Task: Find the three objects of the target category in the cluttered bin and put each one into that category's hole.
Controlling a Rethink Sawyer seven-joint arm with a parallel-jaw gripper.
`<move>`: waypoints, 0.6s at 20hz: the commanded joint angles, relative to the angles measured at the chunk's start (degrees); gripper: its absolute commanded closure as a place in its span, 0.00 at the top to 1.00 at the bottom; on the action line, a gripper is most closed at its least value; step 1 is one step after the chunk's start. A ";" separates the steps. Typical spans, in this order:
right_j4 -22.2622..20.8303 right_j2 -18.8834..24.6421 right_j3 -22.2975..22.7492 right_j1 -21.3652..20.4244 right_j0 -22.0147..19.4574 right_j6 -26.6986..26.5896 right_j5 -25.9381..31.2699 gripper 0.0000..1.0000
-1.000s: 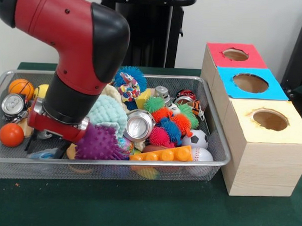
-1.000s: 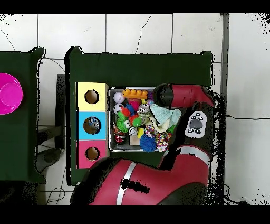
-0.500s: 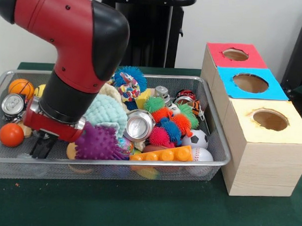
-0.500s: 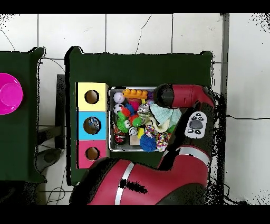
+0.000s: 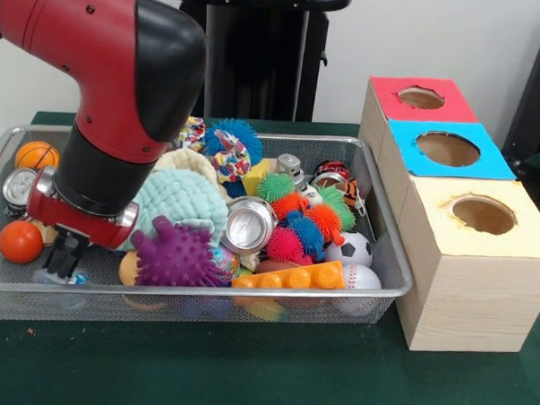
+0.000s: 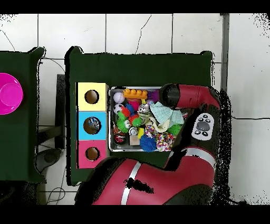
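The wire mesh bin (image 5: 248, 293) is full of toys; it also shows in the overhead view (image 6: 112, 149). My gripper (image 5: 61, 263) is down in the bin's near left corner, its dark fingers (image 5: 66, 252) drawn together on a clear bottle (image 5: 53, 278) with blue on it, which lies low behind the rim. No other bottle shows. The blue-topped box's hole (image 5: 447, 148) is to the right of the bin, between the red and yellow boxes. In the overhead view the arm hides the gripper; the blue box's hole (image 6: 92, 125) shows.
A purple spiky ball (image 5: 174, 255) and a teal cloth (image 5: 185, 203) lie right beside the gripper, an orange ball (image 5: 20, 242) to its left. Silver cans (image 5: 248, 226) (image 5: 20, 187) lie in the bin. The red hole (image 5: 421, 98) and the yellow hole (image 5: 484, 214) flank the blue one.
The fingers were spread apart a second ago and have closed. The gripper has since moved slightly left, and the clear bottle has shifted left with it.
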 commanded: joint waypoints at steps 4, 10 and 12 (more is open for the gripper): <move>3.02 5.65 3.79 0.23 -1.50 4.31 10.50 1.00; 6.53 10.67 5.40 -1.18 -5.78 0.77 14.04 1.00; 6.90 11.90 5.67 -2.03 -7.10 -1.34 15.05 1.00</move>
